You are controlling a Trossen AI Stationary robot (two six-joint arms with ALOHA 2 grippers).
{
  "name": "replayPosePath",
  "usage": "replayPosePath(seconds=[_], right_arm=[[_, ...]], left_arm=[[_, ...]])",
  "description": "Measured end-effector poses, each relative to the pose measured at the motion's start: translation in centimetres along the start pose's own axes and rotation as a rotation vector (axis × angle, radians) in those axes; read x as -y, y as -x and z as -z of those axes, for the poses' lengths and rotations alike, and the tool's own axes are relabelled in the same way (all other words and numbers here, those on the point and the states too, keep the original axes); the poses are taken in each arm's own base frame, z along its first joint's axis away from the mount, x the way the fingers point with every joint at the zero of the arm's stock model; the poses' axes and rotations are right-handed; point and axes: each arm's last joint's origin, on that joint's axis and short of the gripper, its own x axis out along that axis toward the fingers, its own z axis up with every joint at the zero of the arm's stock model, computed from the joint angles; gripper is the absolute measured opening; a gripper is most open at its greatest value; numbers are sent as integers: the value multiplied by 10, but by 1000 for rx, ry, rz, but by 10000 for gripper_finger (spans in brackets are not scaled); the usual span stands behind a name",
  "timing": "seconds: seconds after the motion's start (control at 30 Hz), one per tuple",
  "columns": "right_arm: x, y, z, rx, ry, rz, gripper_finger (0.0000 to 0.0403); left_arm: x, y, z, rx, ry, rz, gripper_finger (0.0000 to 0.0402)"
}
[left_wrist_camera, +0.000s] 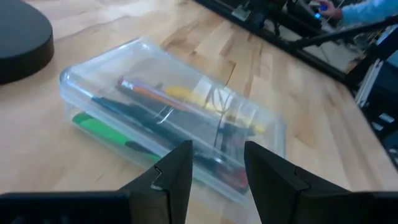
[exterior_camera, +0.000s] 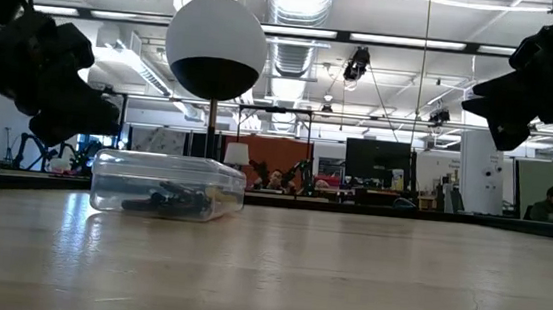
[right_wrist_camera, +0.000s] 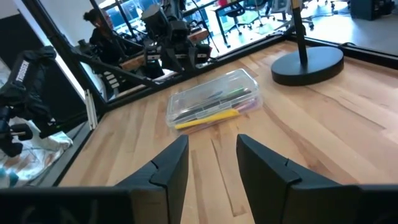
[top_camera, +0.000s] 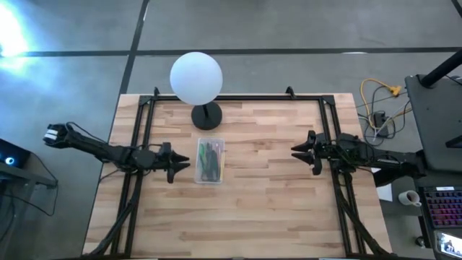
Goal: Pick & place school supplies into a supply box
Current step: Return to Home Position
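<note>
Supply box [top_camera: 210,160], a shallow clear-plastic rectangle, lies closed at mid-table in front of the white globe lamp on its black base [top_camera: 195,77]. Left gripper [top_camera: 182,165] hangs just beside it and right gripper [top_camera: 297,152] is well apart. Both are spread and empty, which probably means packing is finished. Left wrist view best separates the contents: green marker [left_wrist_camera: 99,126], yellow pencil [left_wrist_camera: 186,94]. Low view shows only dark shapes under the seated lid.

Left claw [top_camera: 183,163] and right claw [top_camera: 295,152] are matte black, angular and two-fingered.
</note>
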Motion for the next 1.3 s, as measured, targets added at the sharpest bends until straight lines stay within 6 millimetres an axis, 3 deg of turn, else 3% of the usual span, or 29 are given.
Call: replayPosePath(seconds=[1.3], right_arm=[[0, 0, 0, 1, 0, 1, 124]], left_arm=[[-1, -2, 3, -31, -14, -20, 130]])
